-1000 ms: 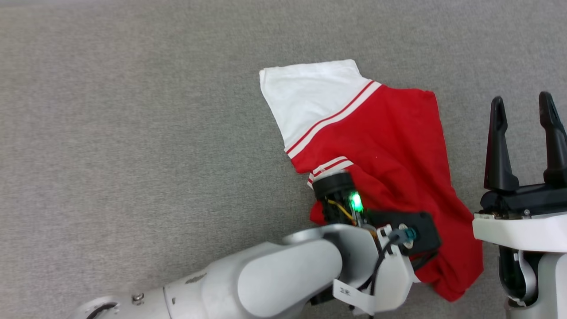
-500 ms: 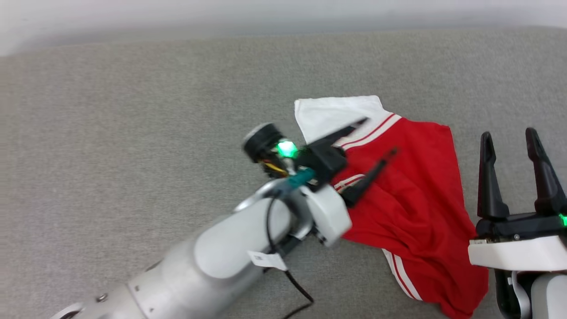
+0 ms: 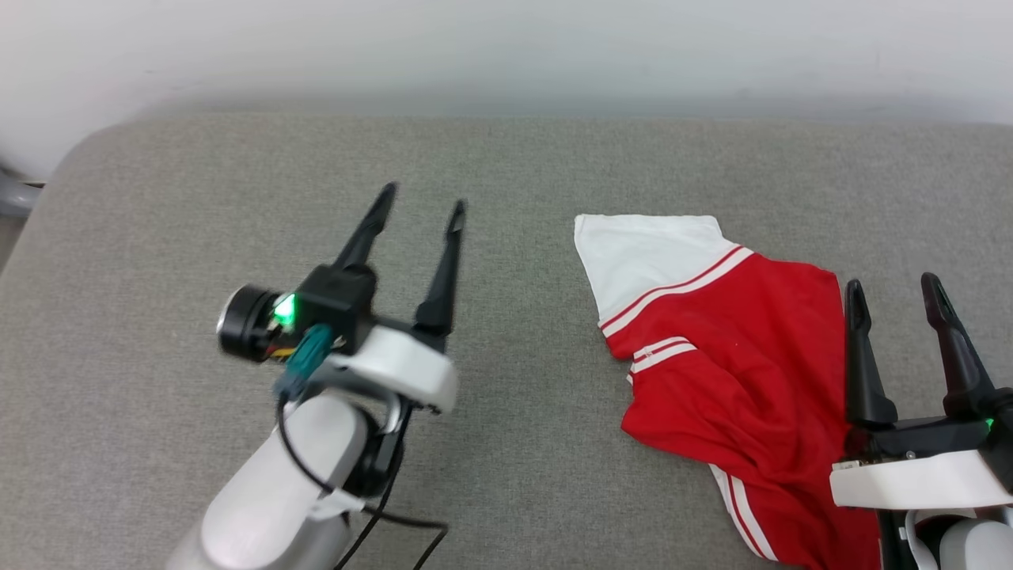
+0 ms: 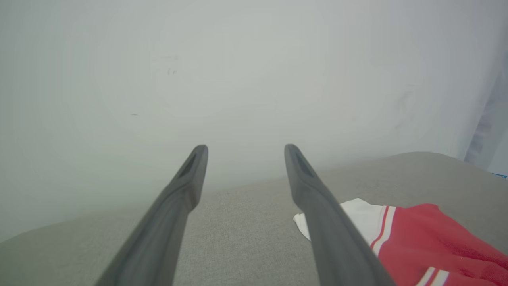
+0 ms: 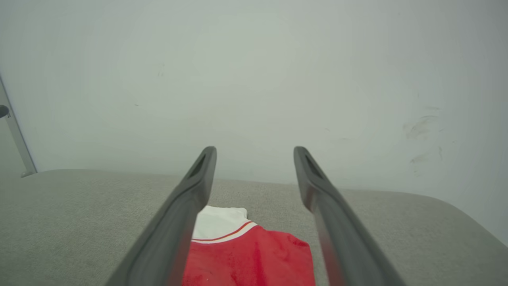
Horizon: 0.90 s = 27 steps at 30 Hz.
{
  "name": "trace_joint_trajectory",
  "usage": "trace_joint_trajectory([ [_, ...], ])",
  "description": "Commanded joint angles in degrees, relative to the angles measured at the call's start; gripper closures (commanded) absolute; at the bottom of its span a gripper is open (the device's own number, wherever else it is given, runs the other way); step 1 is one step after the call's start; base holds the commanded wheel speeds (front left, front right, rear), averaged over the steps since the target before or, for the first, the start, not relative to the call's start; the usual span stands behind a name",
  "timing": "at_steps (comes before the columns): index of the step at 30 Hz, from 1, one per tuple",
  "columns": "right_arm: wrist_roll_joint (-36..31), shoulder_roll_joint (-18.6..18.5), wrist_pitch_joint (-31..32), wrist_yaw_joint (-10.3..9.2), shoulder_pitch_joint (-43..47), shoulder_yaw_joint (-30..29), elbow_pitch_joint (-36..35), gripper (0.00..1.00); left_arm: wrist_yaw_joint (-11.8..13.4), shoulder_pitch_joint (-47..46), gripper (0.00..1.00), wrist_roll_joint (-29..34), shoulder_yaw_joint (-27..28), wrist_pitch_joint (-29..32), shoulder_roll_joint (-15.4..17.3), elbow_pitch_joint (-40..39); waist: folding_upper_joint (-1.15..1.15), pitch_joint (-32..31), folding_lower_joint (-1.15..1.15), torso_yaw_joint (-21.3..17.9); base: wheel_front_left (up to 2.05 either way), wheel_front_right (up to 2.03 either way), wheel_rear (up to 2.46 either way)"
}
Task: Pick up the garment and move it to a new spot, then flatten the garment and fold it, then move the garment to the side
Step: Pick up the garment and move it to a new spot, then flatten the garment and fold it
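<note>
The garment [image 3: 736, 372], a red jersey with a white sleeve and red-white striped trim, lies rumpled on the grey padded surface [image 3: 198, 198] at the right of the head view. My left gripper [image 3: 423, 198] is open and empty, raised well left of the garment, fingers pointing toward the wall. In the left wrist view the left gripper [image 4: 243, 153] stands open, and the garment [image 4: 420, 238] lies low to the right. My right gripper [image 3: 890, 281] is open and empty above the garment's right edge. The right wrist view has the right gripper [image 5: 254, 155] over the garment [image 5: 250, 254].
A pale wall [image 3: 506, 47] runs along the far edge of the grey surface. The surface's rounded left corner [image 3: 71, 158] and a grey metal leg [image 3: 12, 194] beyond it show at the far left. A black cable [image 3: 380, 522] hangs from my left wrist.
My left gripper opened, let go of the garment and swung up and left, away from it. The head camera tilted up, bringing the wall into view. The right gripper stayed open.
</note>
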Motion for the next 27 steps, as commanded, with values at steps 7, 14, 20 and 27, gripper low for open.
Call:
trace_joint_trajectory([
  [7, -0.2, 0.1, -0.1, -0.04, 1.7, 0.4, 1.0, 0.0, -0.3, 12.5, 0.0, 5.6, 11.0, -0.1, -0.7, -3.2, 0.0, -2.2, 0.01, 0.7, 0.0, 0.0, 0.0],
  [14, 1.7, 0.1, -0.1, -0.04, 3.5, 1.0, 2.9, 0.0, -2.5, 21.7, 0.0, 10.4, 19.2, -0.1, -3.9, -5.0, 0.0, -4.1, 0.01, 0.2, 0.0, 0.0, 0.0],
  [20, 2.6, 0.1, -0.1, -0.04, 5.3, 1.8, 4.0, 0.0, -5.6, 26.5, 0.0, 13.8, 24.3, -0.1, -7.2, -5.5, 0.0, -5.2, 0.01, -0.1, 0.0, 0.0, 0.0],
  [27, 3.1, 0.1, -0.1, -0.04, 6.9, 2.4, 4.9, 0.0, -8.9, 29.1, 0.0, 17.5, 28.3, -0.1, -10.3, -5.9, 0.0, -5.9, 0.01, -0.5, 0.0, 0.0, 0.0],
])
